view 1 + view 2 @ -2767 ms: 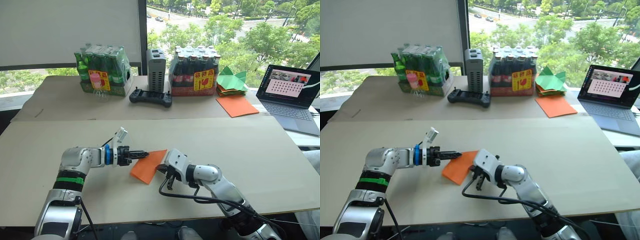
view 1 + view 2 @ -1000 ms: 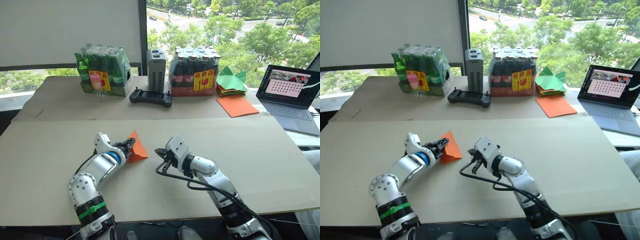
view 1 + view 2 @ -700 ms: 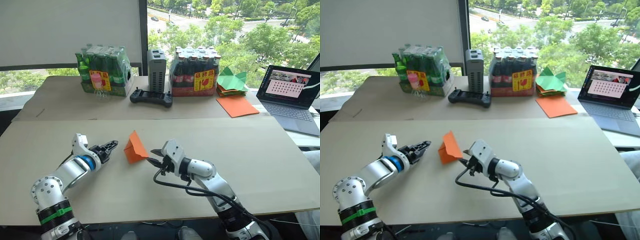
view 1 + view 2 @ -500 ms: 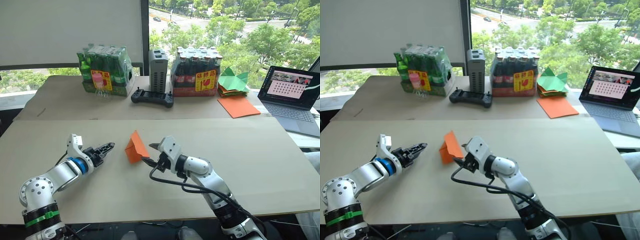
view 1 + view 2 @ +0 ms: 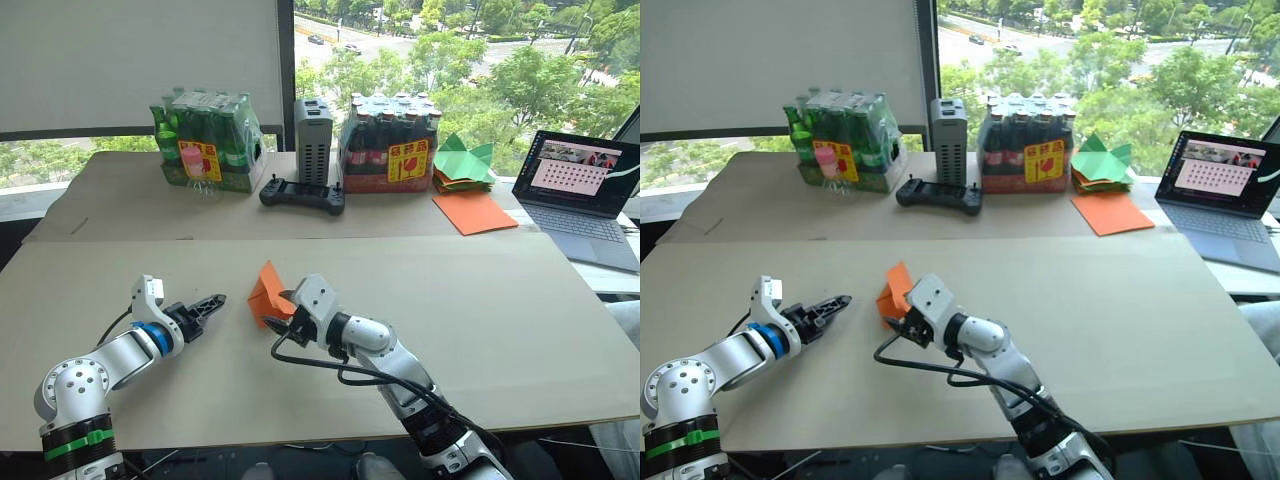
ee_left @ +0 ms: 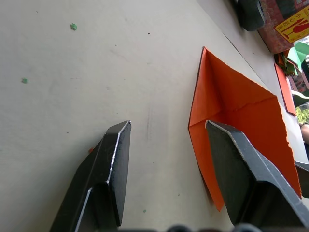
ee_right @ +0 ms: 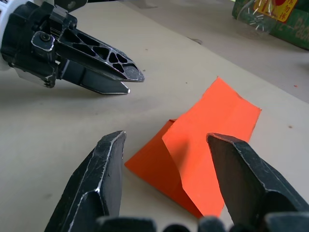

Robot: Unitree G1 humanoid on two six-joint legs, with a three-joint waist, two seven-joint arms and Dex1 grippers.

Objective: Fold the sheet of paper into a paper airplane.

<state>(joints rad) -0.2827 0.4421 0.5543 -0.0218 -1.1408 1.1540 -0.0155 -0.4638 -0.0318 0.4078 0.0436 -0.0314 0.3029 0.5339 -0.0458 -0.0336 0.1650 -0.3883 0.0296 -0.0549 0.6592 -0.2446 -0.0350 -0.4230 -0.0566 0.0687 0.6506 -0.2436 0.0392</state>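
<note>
- Sheet of paper point(image 5: 268, 291) sits on the near table point(image 5: 520, 330), roughly mid-width, between my two grippers; it's folded over, one flap standing up off the board, not lying flat
- Left gripper point(image 5: 213, 301) is on the sheet's left, near but apart from it; fingers spread, nothing between them; in the left wrist view the orange edge sits just beside one finger point(image 6: 244, 166), can't tell if it touches
- Right gripper point(image 5: 894, 322) is right at the sheet's near-right edge; fingers spread, holding nothing; right wrist view has the raised flap lined up between the two fingers point(image 7: 108, 164)
- My read: mid-fold, both hands off the paper, a regrasp between creases; still a folded sheet, no sharp nose or wing I can make out, so far from done
- Next move as I judge it: close the right gripper on the raised flap, or press it down flat, while the left pins the other side so the sheet doesn't skate
- Risk: thin paper, free flap; a push from one side alone likely slides or crumples it
- Spare orange sheet point(image 5: 474, 211) and green paper shapes point(image 5: 463, 163) at the far right aren't part of this step
</note>
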